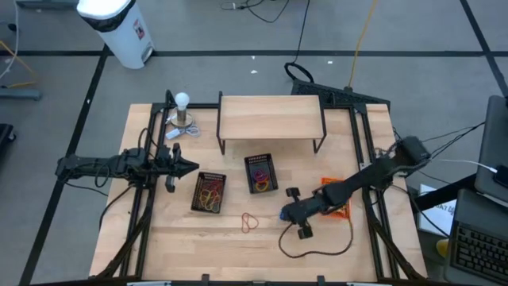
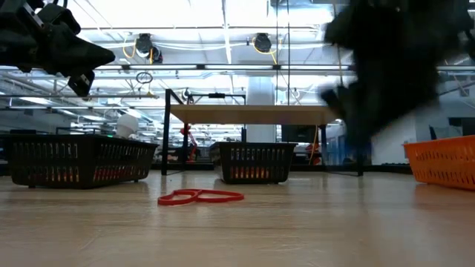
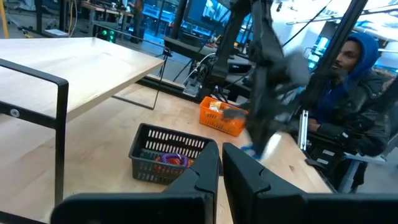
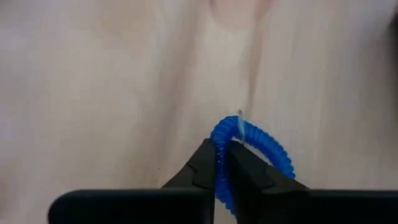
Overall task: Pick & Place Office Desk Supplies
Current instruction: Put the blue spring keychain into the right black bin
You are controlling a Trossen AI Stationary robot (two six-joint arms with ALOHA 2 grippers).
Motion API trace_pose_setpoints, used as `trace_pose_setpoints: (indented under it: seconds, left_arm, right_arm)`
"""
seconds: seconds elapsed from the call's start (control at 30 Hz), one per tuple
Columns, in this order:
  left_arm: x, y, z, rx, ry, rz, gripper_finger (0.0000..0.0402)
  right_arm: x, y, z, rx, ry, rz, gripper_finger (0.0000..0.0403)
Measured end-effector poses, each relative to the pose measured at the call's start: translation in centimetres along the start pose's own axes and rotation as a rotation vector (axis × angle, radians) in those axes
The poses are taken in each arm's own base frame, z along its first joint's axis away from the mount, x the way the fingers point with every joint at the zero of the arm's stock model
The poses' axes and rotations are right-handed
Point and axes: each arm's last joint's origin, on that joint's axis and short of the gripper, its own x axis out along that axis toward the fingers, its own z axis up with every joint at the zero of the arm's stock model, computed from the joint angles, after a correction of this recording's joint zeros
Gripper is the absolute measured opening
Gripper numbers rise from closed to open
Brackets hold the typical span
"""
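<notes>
Two dark arms work over the pale wooden table (image 1: 159, 230), which carries a low light-wood shelf on black metal legs (image 1: 270, 119) at its far side. In front of that shelf sit two black mesh plastic baskets: the left one (image 1: 209, 192) holds red and yellow rubber bands, and the one nearer the middle (image 1: 260, 173) holds purple and orange bands. An orange plastic basket (image 1: 340, 208) stands toward the right edge, partly under the right arm. A white ball on a metal stand (image 1: 182, 107) sits just left of the shelf.

The right gripper (image 1: 287, 214) hangs low above the table front, between the orange basket and a loose red rubber band (image 1: 250, 222) lying flat on the wood, apart from it. In the right wrist view its fingertips are pressed together on a blue coiled elastic band (image 4: 261, 146), whose loop sticks out past the tips above bare wood.

The left gripper (image 1: 189, 167) waits raised at the table's left, just left of the left black basket; its jaws are together with only a thin slit between them, holding nothing.
</notes>
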Motion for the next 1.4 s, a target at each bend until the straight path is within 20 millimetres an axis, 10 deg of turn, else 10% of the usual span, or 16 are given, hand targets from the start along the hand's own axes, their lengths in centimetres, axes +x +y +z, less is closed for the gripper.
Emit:
trace_pose_setpoints:
  seconds: [0.33,0.6,0.9,1.4]
  left_arm:
    - [0.0,0.2,0.1,0.016,-0.023,0.076,0.0021]
    - [0.0,0.2,0.1,0.016,-0.026,0.085,0.0021]
    - [0.0,0.2,0.1,0.009,-0.021,0.073,0.0021]
    - [0.0,0.2,0.1,-0.028,-0.025,0.081,0.0021]
  right_arm:
    - [-12.9,-0.9,4.0,-0.071,-0.477,0.054,0.0010]
    - [-19.4,-3.4,-0.3,0.023,-0.780,0.007,0.0010]
    - [-19.0,-4.9,-7.5,0.123,-1.020,-0.042,0.0010]
    - [-16.6,-5.9,-12.2,0.169,-1.098,-0.085,0.0009]
